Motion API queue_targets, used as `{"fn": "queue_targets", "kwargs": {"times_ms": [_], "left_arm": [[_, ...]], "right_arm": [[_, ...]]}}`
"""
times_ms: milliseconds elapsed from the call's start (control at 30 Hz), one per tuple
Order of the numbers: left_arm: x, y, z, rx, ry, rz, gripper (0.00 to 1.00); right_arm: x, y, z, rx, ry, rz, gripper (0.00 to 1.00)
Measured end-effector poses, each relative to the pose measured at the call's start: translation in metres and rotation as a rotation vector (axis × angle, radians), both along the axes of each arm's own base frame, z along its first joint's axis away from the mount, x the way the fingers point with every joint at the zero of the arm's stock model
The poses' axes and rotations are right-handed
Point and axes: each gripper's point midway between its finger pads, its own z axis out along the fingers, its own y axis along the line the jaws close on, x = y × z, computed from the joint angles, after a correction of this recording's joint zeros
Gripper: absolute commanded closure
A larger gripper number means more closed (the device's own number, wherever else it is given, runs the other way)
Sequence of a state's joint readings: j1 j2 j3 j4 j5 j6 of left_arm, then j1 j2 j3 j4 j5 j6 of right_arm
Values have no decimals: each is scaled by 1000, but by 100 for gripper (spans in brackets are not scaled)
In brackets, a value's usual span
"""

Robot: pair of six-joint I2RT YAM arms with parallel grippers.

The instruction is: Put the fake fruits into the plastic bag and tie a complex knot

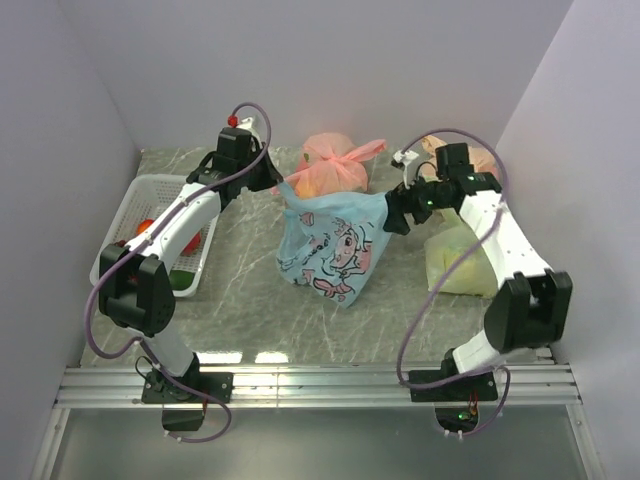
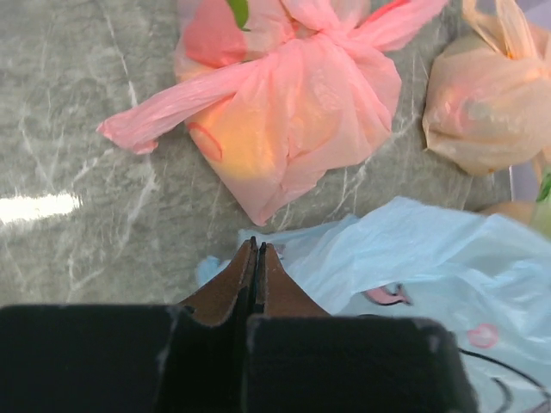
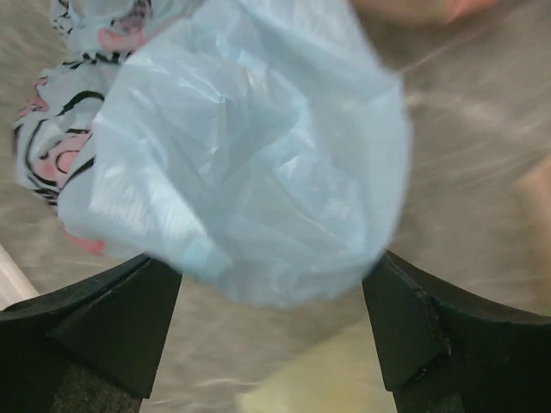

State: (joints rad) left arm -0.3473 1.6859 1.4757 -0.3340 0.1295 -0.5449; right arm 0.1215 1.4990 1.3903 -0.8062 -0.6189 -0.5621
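Note:
The light blue plastic bag (image 1: 330, 240) with a pink-and-dark print hangs between my two grippers at mid-table, its top edge stretched from one to the other. My left gripper (image 1: 278, 186) is at the bag's top left corner. In the left wrist view its jaws (image 2: 256, 245) are pressed shut with blue film (image 2: 413, 258) on both sides of them. My right gripper (image 1: 388, 215) is at the top right corner. In the right wrist view it (image 3: 271, 275) is wide open, with a fold of the blue bag (image 3: 250, 155) between the fingers. Red (image 1: 147, 228) and dark green (image 1: 182, 282) fruits lie in the basket. No knot shows on the blue bag.
A white basket (image 1: 150, 190) stands at the left. A tied pink bag (image 1: 335, 165) sits behind the blue one and also shows in the left wrist view (image 2: 293, 112). A peach bag (image 1: 470, 160) is at the back right, a yellow-green bag (image 1: 460, 260) under my right arm.

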Motion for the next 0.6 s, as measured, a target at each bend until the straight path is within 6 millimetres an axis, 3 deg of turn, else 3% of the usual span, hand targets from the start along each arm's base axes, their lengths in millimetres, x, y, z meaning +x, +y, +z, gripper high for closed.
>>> {"fn": "queue_targets", "kwargs": {"times_ms": [67,167,200,267,333,367,467,533,567,600], "left_arm": [[0,3,-2,-16,23,43,100],[-1,6,-7,-27,50,87,100],[-2,7,-10,-31,62,98,100],[-6,9,-18,-36,86,113,100],[-8,9,-23,-44,108,123,100],[-9,10,-25,-48,117,130,99],[-9,13,-28,-66,134,148,100],[-7,17,-27,-79,141,163,100],[-6,20,-27,-84,142,173,100],[-4,23,-27,-90,145,183,100]], "right_arm": [[-2,3,-23,54,157,-91,11],[1,0,-37,140,288,-225,25],[7,-2,-36,175,307,-265,42],[22,-4,-34,230,338,-320,64],[49,-2,-26,288,348,-348,96],[65,0,-23,310,346,-357,100],[103,1,-22,341,314,-385,100],[120,-3,-19,338,293,-420,76],[125,-6,-17,335,284,-438,46],[130,-10,-14,330,273,-455,31]]}}
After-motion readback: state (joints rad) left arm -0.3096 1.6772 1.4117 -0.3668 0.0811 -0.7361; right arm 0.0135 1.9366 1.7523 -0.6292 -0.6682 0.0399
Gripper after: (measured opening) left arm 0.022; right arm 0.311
